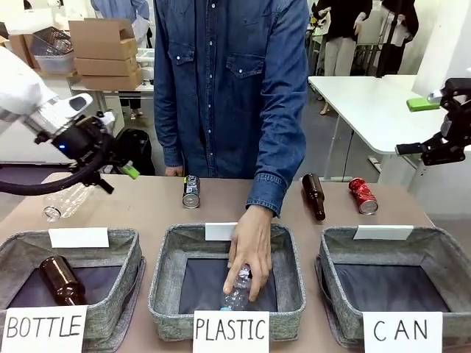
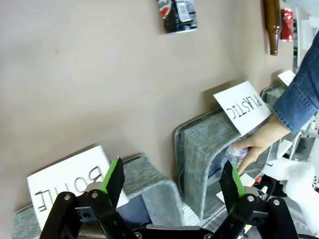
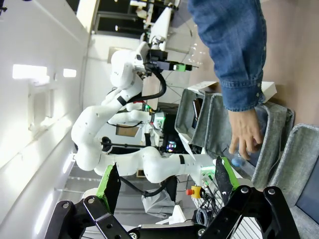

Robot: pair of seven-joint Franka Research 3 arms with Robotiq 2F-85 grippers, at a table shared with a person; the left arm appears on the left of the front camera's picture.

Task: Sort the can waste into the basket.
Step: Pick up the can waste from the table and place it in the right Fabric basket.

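Desk: carries three baskets along the near edge, with loose waste lying behind them, likely laid out for sorting.
Person: stands at the far side; one hand reaches down into the middle basket and holds a clear bottle there, apparently doing the plastic share of the work.
CAN basket: rightmost, signed "CAN"; no can lies in it yet, so both cans are left to do.
PLASTIC basket: in the middle, taken up by the person's hand.
BOTTLE basket: leftmost, with one brown bottle lying inside.
Left arm: hangs above the desk's left end, near a second clear bottle; the left jaws are spread wide and grasp nothing.
Right arm: held high at the right edge, well apart from the desk; the right jaws are also released, with nothing between them.
Brown bottle on the desk: lies behind the CAN basket, near the red can, and could crowd a grasp there.
Red can: dented, on its side just behind the CAN basket, the easier pick for the right arm.
Dark can: on its side behind the PLASTIC basket, beside the person's sleeve; that forearm stands in the way towards the CAN basket.
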